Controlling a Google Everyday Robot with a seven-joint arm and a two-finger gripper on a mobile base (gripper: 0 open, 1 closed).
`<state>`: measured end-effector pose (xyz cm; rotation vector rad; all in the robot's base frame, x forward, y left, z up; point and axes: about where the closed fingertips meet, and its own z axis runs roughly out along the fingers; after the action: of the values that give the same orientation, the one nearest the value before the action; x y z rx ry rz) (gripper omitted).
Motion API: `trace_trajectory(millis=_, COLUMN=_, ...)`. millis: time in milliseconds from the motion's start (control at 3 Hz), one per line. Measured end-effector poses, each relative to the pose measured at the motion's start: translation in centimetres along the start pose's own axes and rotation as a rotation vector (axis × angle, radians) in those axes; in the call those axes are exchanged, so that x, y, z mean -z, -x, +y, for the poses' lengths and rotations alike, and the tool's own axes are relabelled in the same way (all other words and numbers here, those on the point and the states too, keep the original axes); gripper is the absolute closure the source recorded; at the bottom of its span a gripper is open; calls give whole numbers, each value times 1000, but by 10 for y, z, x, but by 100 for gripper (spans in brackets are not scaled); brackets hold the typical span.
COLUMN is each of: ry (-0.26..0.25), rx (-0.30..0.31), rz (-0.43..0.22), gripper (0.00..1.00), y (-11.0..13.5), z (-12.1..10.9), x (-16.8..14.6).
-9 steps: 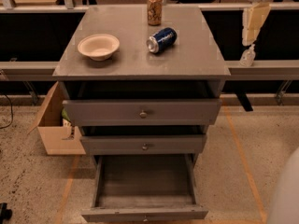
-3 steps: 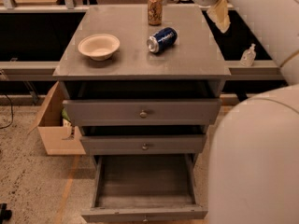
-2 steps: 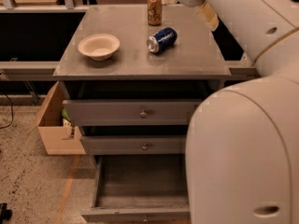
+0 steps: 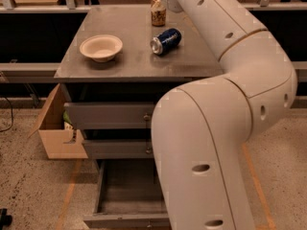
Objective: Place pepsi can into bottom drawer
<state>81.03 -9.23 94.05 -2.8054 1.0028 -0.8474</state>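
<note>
The pepsi can [image 4: 166, 40], dark blue with a silver end, lies on its side on the grey cabinet top [image 4: 129, 63], right of the middle. The bottom drawer [image 4: 125, 198] is pulled open at the foot of the cabinet, and the part that shows holds nothing. My white arm [image 4: 216, 123] fills the right side, bends over the cabinet's right edge and leaves the frame at the top, close to the tan can. My gripper is at the tan can and partly in view. The arm hides the drawer's right part.
A tan patterned can [image 4: 158, 11] stands upright at the back of the top, just behind the pepsi can. A cream bowl [image 4: 101, 47] sits on the left. Two upper drawers [image 4: 110, 115] are slightly open. An open cardboard box [image 4: 55, 128] stands on the floor at the left.
My arm has swung from the right side leftwards over the cabinet and now covers much of the view. The gripper has gone left to the tan can. The cans, bowl and drawers have not moved.
</note>
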Motion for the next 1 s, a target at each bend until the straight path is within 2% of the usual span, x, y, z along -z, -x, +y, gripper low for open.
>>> trace_trajectory(millis=667, ry=-14, rx=-110, rz=-125, gripper=0, y=27, z=-24, x=-47)
trace_trajectory(millis=1000, ry=8, rx=-128, rz=-129, gripper=0, y=32, z=-24, x=-69)
